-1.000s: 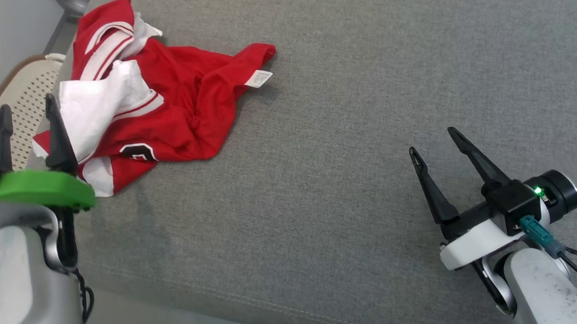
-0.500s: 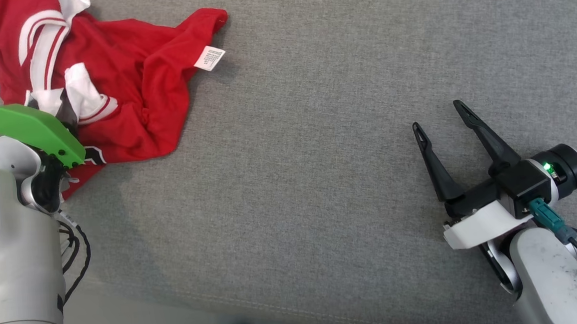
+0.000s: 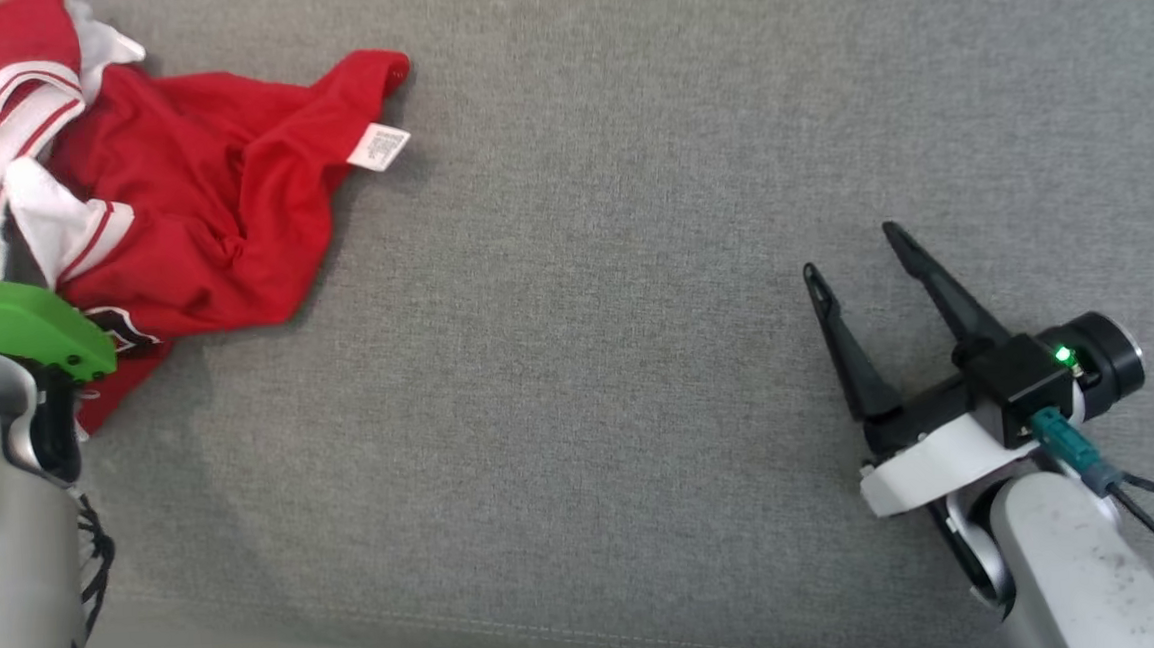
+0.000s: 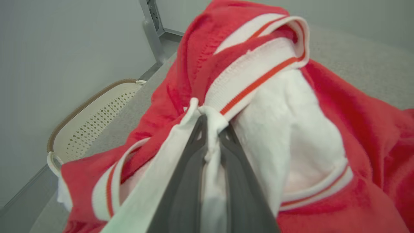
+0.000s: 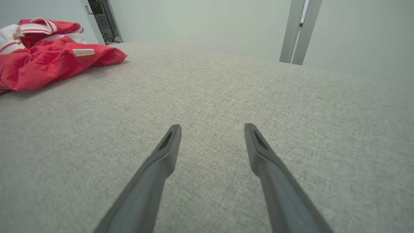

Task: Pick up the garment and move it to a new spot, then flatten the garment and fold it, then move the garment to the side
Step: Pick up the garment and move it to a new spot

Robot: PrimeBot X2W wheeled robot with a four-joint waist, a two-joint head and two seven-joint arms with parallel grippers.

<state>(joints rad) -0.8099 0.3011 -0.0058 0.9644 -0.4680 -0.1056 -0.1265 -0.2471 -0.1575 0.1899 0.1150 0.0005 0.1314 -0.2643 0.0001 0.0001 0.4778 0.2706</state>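
Grey woven fabric surface (image 3: 633, 260): spans your head view, with the garment lying on it.
Crumpled red and white garment (image 3: 180, 218): at ten o'clock in your head view, bunched up.
Cream perforated basket with brown rim (image 4: 93, 119): at nine o'clock in your left wrist view, past the surface's edge. You cannot tell what it holds.
Left gripper (image 4: 212, 129): fingers pressed nearly together, pinching a white fold of the garment beside its red-striped ribbed band.
Right gripper (image 3: 852, 250): at four o'clock, fingers spread over bare fabric, well apart from the garment.
Small white care label (image 3: 379, 147): at the garment's two o'clock edge, print too small to read.
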